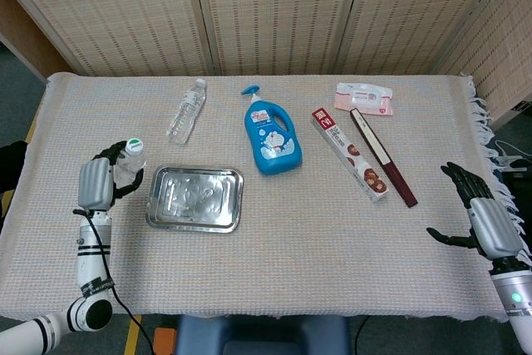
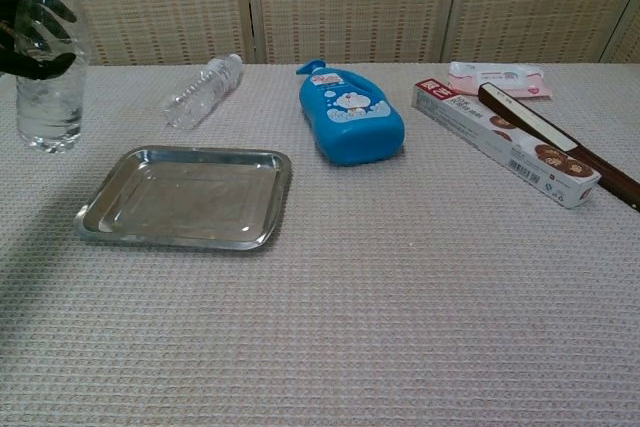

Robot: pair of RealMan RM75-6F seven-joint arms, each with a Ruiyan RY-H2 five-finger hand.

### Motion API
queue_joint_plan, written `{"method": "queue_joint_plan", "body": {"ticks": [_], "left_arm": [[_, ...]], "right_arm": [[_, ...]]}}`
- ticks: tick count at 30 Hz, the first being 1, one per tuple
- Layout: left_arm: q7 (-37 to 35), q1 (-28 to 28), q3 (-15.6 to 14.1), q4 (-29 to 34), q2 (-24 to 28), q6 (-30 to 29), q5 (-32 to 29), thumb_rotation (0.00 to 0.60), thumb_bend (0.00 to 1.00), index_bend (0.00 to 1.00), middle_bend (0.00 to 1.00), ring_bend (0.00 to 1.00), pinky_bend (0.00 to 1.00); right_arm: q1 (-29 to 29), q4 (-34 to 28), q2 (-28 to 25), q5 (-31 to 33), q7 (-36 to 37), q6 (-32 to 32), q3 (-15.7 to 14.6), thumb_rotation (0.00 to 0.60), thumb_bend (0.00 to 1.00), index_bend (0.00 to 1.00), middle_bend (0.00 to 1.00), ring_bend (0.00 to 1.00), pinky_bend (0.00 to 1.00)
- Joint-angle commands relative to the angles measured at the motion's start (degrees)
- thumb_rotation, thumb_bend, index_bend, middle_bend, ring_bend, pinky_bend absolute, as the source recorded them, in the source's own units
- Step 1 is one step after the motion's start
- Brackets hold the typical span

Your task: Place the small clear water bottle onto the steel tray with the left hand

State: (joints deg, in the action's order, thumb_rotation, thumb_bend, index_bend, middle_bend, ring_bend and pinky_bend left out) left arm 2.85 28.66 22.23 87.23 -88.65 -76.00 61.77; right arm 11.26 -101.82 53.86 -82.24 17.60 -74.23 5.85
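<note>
So the left hand [image 1: 98, 182] has its dark fingers [image 2: 30, 27] wrapped around a small water bottle [image 2: 47, 57], holding it upright just left of the steel tray [image 1: 195, 198]. In the chest view the hand is mostly cut off by the frame edge, you only get the fingers curling round the upper half of the bottle. Hard to say from either view whether the bottle's base is resting on the cloth or hanging a bit above it. It's beside the tray, not over it.

The right hand [image 1: 486, 220] is way off to the right of the tray, near the table's edge, fingers spread and holding nothing. The chest view doesn't catch it at all.

Behind the tray there's a second clear bottle [image 1: 186, 110] lying on its side, and a blue pump bottle [image 1: 270, 135] lying flat back and to the right. Further right: a long box [image 1: 350, 155], a dark flat stick-like thing [image 1: 383, 158] I can't identify, and a wipes pack [image 1: 364, 97].
</note>
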Motion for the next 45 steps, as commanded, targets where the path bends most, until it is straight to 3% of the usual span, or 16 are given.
{"method": "queue_joint_plan", "body": {"ticks": [1, 4, 7, 9, 13, 19, 23, 29, 31, 40, 45], "left_arm": [[0.8, -0.6, 1.9, 9.5, 3.1, 0.9, -9.7, 0.600, 0.44, 0.46, 0.60, 0.47, 0.56], [11.2, 1.1, -4.3, -1.2, -0.2, -6.1, 1.3, 0.600, 0.44, 0.46, 0.60, 0.47, 0.55], [14.7, 1.5, -7.5, -8.3, -3.0, -9.2, 7.1, 0.600, 0.44, 0.47, 0.61, 0.47, 0.54], [13.2, 1.3, -6.6, -7.7, -3.7, -8.5, 5.9, 0.600, 0.44, 0.47, 0.61, 0.47, 0.54], [9.3, 1.5, -1.8, -3.4, -2.5, -6.2, 1.6, 0.600, 0.45, 0.48, 0.62, 0.47, 0.54], [11.3, 4.9, 3.5, -2.9, 0.3, -6.9, 3.4, 0.600, 0.45, 0.48, 0.62, 0.47, 0.54], [12.9, 4.6, 3.1, -1.2, 1.7, -6.0, 2.6, 0.600, 0.44, 0.48, 0.62, 0.47, 0.54], [13.1, 0.6, -2.5, -3.3, -1.5, -4.6, -2.0, 0.600, 0.45, 0.48, 0.62, 0.47, 0.54], [12.6, 0.1, -3.2, -4.2, -2.3, -4.0, -2.6, 0.600, 0.44, 0.48, 0.62, 0.47, 0.54], [13.2, 5.4, 3.9, -2.5, -0.2, -5.8, 1.9, 0.600, 0.44, 0.48, 0.62, 0.47, 0.55], [12.3, 4.7, 3.2, -0.6, -1.6, -6.7, 0.8, 0.600, 0.44, 0.48, 0.62, 0.47, 0.55]], "right_arm": [[0.0, 0.0, 0.0, 0.0, -0.2, 0.1, -0.1, 0.600, 0.07, 0.07, 0.00, 0.00, 0.05], [0.1, 0.0, 0.0, 0.0, -0.3, 0.3, -0.1, 0.600, 0.07, 0.07, 0.00, 0.00, 0.05], [0.2, -0.1, 0.0, 0.2, -0.3, 0.4, -0.1, 0.600, 0.07, 0.07, 0.00, 0.00, 0.05], [0.2, -0.1, 0.0, 0.2, -0.3, 0.5, -0.1, 0.600, 0.07, 0.07, 0.00, 0.00, 0.05], [0.1, -0.1, -0.1, 0.1, -0.2, 0.4, -0.1, 0.600, 0.07, 0.07, 0.00, 0.00, 0.05], [0.2, -0.2, -0.1, 0.8, -0.7, 0.7, -0.1, 0.600, 0.07, 0.07, 0.00, 0.00, 0.05], [0.2, -0.3, 0.0, 0.9, -1.0, 0.7, -0.1, 0.600, 0.07, 0.07, 0.00, 0.00, 0.05], [0.4, -0.2, 0.2, 0.9, -1.5, 1.1, -0.2, 0.600, 0.07, 0.07, 0.00, 0.00, 0.05], [0.4, -0.2, 0.3, 0.8, -1.4, 1.1, -0.2, 0.600, 0.07, 0.07, 0.00, 0.00, 0.05], [0.4, -0.3, 0.2, 0.7, -1.7, 1.1, -0.4, 0.600, 0.07, 0.07, 0.00, 0.00, 0.05], [0.4, -0.3, 0.1, 0.4, -1.4, 1.1, -0.5, 0.600, 0.07, 0.07, 0.00, 0.00, 0.05]]}}
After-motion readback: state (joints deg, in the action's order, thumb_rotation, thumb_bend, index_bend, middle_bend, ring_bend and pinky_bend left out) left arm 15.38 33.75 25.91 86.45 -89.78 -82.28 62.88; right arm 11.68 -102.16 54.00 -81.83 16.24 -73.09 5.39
